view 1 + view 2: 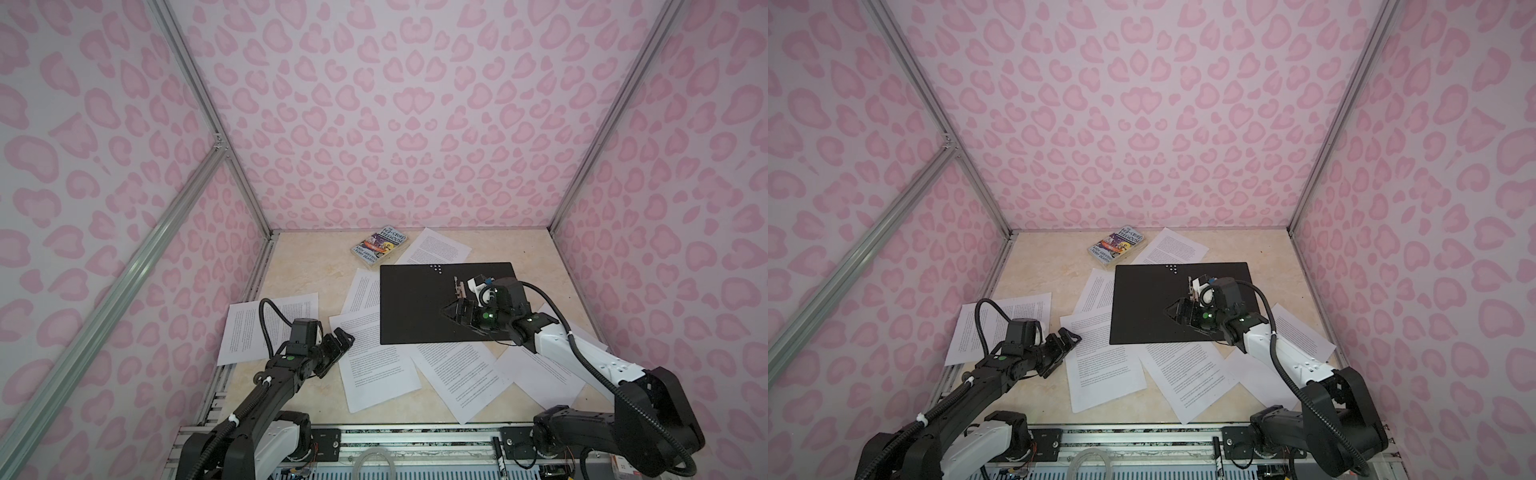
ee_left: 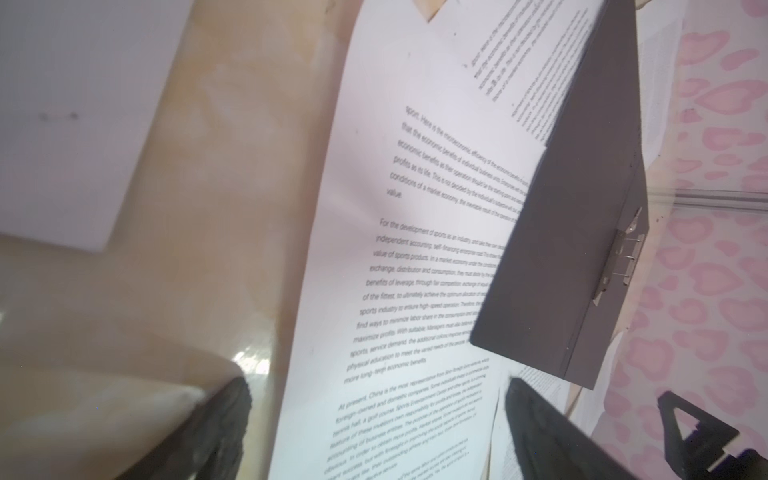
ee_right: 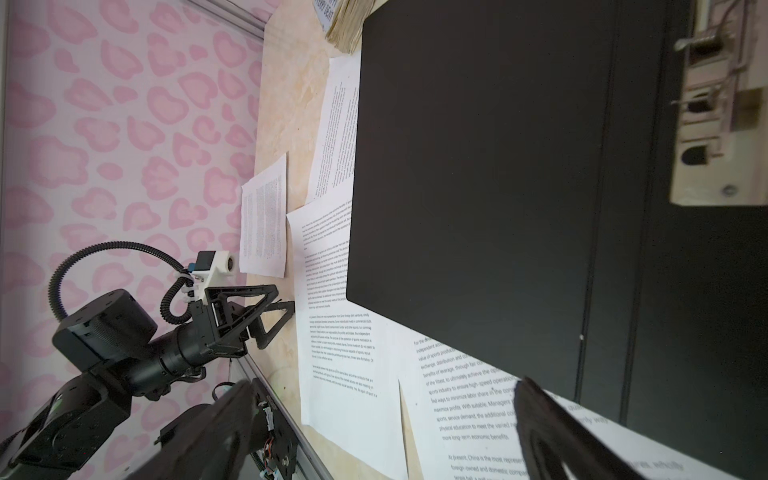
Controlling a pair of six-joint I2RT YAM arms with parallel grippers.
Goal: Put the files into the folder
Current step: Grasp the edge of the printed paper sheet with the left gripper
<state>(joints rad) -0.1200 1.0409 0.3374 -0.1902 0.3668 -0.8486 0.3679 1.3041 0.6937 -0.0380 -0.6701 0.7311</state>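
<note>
Folder [image 1: 415, 307] lies open (files [image 1: 374, 370] scattered).

The far book [image 1: 379, 245] read "STOREY TREEHOUSE"; a near sheet [image 2: 415, 257] read "For the development of sports".

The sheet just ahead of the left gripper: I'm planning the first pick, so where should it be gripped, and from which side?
Probably its free left edge, coming from the left with the open left gripper. The sheet lies flat, its far right corner tucked under the folder, so the left and near edges are the clear ones.
</note>
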